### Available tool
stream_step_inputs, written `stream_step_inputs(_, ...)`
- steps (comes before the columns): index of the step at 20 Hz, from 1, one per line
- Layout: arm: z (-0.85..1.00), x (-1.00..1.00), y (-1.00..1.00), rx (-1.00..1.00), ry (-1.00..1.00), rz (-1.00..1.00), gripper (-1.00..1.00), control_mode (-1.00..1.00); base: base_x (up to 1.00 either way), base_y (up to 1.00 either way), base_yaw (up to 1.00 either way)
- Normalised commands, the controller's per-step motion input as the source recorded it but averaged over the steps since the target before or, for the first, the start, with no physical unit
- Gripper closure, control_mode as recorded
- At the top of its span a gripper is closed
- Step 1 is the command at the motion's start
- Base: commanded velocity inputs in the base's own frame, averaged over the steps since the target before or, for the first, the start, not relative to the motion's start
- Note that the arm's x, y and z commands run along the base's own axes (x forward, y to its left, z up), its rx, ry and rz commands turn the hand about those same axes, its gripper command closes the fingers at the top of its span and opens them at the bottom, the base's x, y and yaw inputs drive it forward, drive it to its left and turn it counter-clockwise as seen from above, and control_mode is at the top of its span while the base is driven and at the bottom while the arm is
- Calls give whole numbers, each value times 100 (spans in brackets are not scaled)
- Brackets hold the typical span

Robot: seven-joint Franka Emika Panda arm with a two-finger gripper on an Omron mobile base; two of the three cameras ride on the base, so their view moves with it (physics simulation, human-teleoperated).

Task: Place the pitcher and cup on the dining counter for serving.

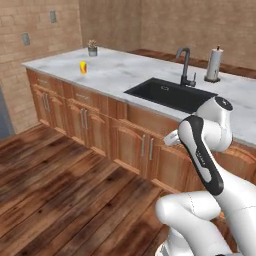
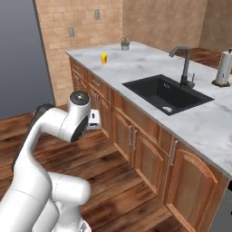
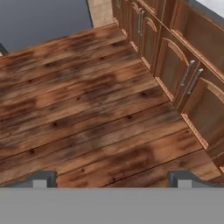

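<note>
one wooden floor [image 3: 78,109] of dark planks spreads below the robot. one long marble worktop [image 1: 125,70] runs along one row of wooden cabinets [image 1: 95,125], near a brick wall [image 1: 30,30]. one black sink [image 1: 170,94] is sunk into the worktop, with one dark faucet [image 1: 185,65] at its far edge. one white paper-towel roll [image 1: 214,64] stands upright on the worktop, right of the faucet and apart from it. one grey plant pot [image 1: 92,50] sits at the far left end of the worktop, by the wall. one cup [image 1: 83,67], small and yellow, stands upright on the worktop nearer than the pot and well left of the sink, touching nothing else; the right base view shows it too [image 2: 104,58]. two wall sockets [image 1: 25,38] are set in the brick. one gripper [image 3: 112,179] hangs over the floor in front of the cabinets, its two fingertips [image 3: 41,178] wide apart with nothing between them.
</note>
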Motion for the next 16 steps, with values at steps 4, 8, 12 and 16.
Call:
stream_step_inputs(4, 0, 0, 0, 0, 0, 0, -100, 100, 100, 81, 1)
stream_step_inputs(8, 0, 0, 0, 0, 0, 0, -100, 100, 100, 89, -10)
stream_step_inputs(12, 0, 0, 0, 0, 0, 0, -100, 100, 99, 94, -26)
stream_step_inputs(16, 0, 0, 0, 0, 0, 0, -100, 100, 90, 97, -45)
